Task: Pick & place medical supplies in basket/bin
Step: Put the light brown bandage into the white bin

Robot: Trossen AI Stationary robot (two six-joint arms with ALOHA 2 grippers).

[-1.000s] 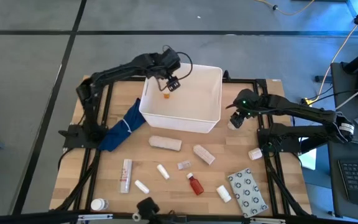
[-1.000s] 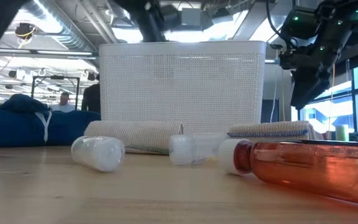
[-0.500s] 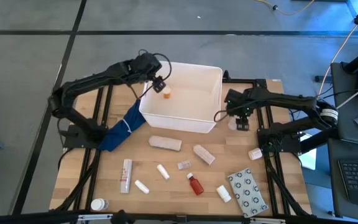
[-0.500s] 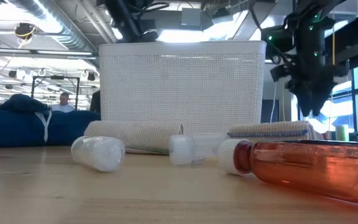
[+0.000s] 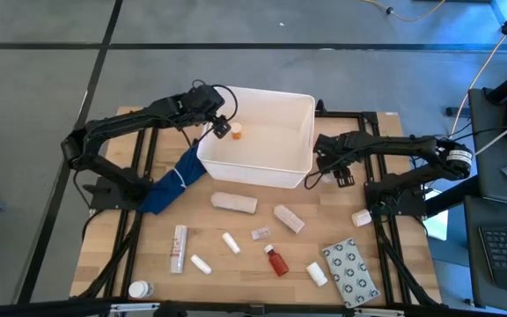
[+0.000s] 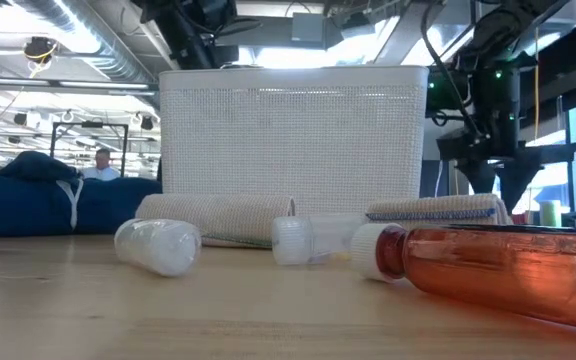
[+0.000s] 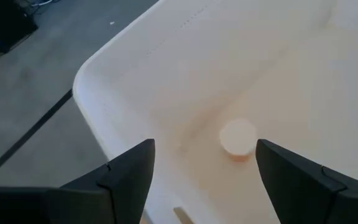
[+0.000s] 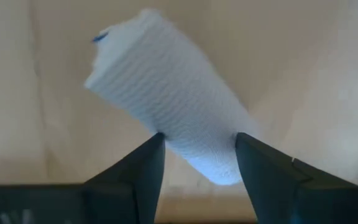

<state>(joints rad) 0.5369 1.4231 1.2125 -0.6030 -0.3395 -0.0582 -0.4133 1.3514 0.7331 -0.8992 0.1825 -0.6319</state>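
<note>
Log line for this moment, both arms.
left gripper open over bin, small bottle inside | right gripper around white roll beside bin | other supplies on table

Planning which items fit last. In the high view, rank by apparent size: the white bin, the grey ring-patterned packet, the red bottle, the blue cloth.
1. White bin
2. Blue cloth
3. Grey ring-patterned packet
4. Red bottle

The cloth is bunched and partly under the left arm, but clearly looks larger than the packet.

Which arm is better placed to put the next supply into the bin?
The right. Its tool has its fingers on either side of a white gauze roll beside the white bin. The left tool is open and empty over the bin's corner, an orange vial below.
</note>
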